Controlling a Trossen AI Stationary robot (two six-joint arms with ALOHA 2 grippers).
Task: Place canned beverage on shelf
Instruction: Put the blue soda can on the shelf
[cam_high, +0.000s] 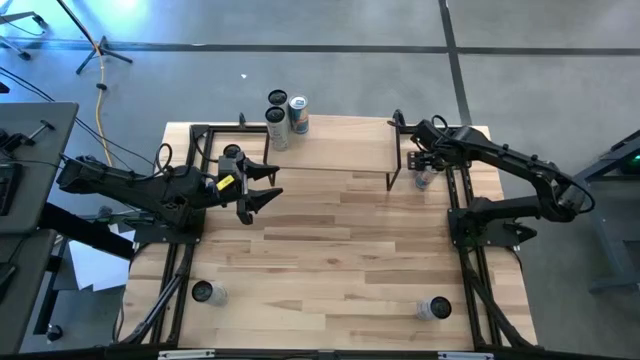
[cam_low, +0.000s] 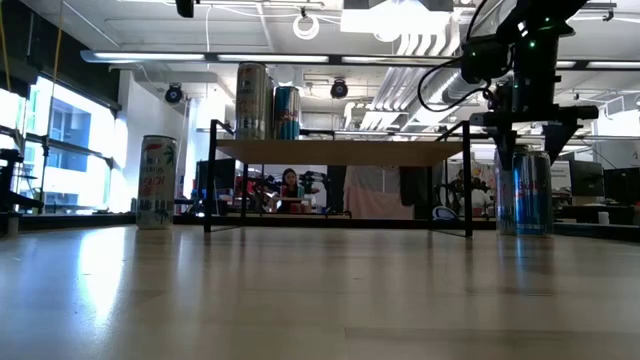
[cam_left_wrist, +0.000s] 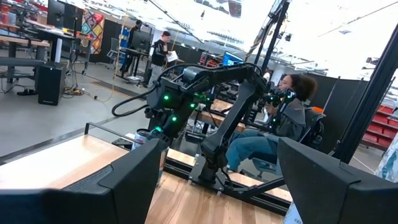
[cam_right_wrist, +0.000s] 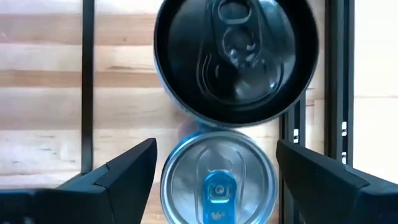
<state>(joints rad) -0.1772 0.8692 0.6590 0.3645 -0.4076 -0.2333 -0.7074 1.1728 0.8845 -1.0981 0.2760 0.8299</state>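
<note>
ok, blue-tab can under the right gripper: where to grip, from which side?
From straight above. The blue-tab can stands upright beside the shelf, touching a dark-topped can. The open right gripper straddles it on its two free sides; probably close on the upper wall, below the rim.

Your shelf (cam_high: 330, 145) is a light-wood board on thin black legs, with three upright cans (cam_low: 267, 100) on its left end. Two more cans (cam_right_wrist: 221, 124) stand on the table by its right legs.

3 cans (cam_high: 287, 115) stand on the shelf's (cam_high: 340, 145) left end; right gripper (cam_high: 424, 168) hovers over 2 cans (cam_low: 524, 192) beside its right legs.
</note>
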